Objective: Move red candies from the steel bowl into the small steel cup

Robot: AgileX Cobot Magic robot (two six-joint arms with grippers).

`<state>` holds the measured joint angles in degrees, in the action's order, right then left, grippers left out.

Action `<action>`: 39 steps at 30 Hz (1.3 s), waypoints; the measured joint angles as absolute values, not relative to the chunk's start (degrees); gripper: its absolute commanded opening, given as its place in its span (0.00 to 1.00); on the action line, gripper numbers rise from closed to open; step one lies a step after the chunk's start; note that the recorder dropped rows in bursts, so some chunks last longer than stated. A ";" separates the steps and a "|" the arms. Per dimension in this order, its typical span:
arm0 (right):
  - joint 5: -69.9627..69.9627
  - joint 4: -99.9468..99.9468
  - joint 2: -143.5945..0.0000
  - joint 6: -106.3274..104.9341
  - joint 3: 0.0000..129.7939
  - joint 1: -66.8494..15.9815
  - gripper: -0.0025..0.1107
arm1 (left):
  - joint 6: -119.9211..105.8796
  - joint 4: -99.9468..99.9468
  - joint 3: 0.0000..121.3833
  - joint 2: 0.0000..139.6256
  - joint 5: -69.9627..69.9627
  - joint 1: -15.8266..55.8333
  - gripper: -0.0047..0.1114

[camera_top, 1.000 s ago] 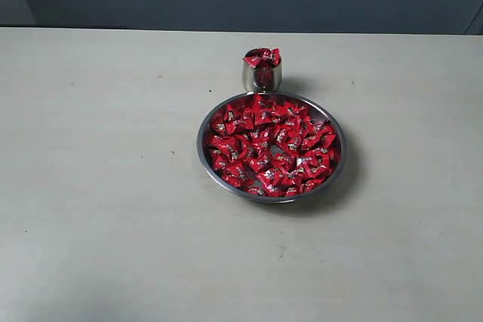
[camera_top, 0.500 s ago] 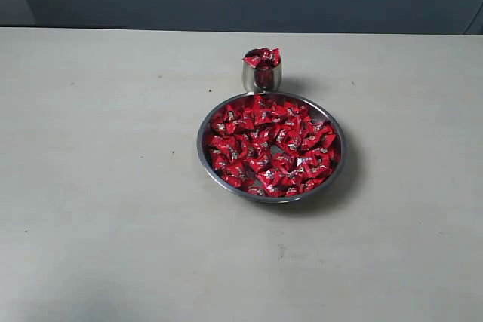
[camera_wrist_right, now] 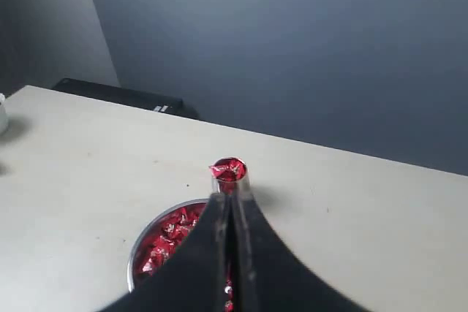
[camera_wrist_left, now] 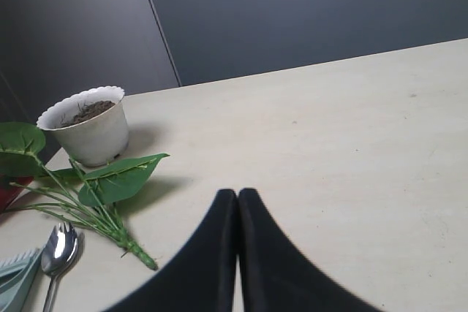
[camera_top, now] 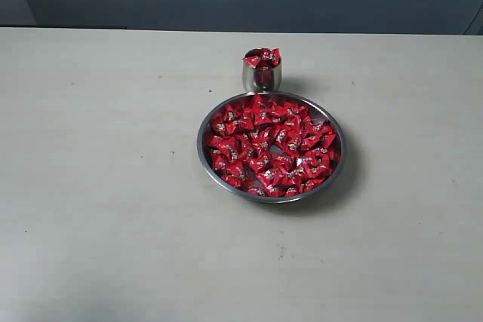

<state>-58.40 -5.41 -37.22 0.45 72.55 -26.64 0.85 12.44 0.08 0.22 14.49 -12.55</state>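
The steel bowl [camera_top: 205,124] sits mid-table, heaped with red candies [camera_top: 270,145]. Just behind it, touching its far rim, stands the small steel cup [camera_top: 261,78], with red candies [camera_top: 262,56] piled above its brim. No gripper shows in the exterior view. In the right wrist view my right gripper [camera_wrist_right: 231,198] is shut with nothing in it, high above the bowl [camera_wrist_right: 141,240], its tips lined up with the cup [camera_wrist_right: 229,174]. In the left wrist view my left gripper [camera_wrist_left: 238,194] is shut and empty over bare table, away from the bowl and cup.
Beside the left gripper lie a white pot of soil [camera_wrist_left: 86,123], a green leafy sprig [camera_wrist_left: 95,188], a metal spoon [camera_wrist_left: 57,252] and a pale green thing [camera_wrist_left: 16,280] at the frame edge. A dark wall stands behind the table.
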 measured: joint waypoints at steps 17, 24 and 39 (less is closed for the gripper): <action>-59.90 -2.09 -32.24 0.00 61.44 -24.45 0.02 | 0.85 12.44 0.08 0.22 14.49 -12.55 0.04; -38.49 -1.75 -24.15 0.00 36.64 -14.65 0.02 | 0.85 12.44 0.08 0.22 14.49 -12.55 0.04; -20.50 -0.84 -3.36 0.00 3.21 0.83 0.02 | 0.85 12.44 0.08 0.22 14.49 -12.55 0.04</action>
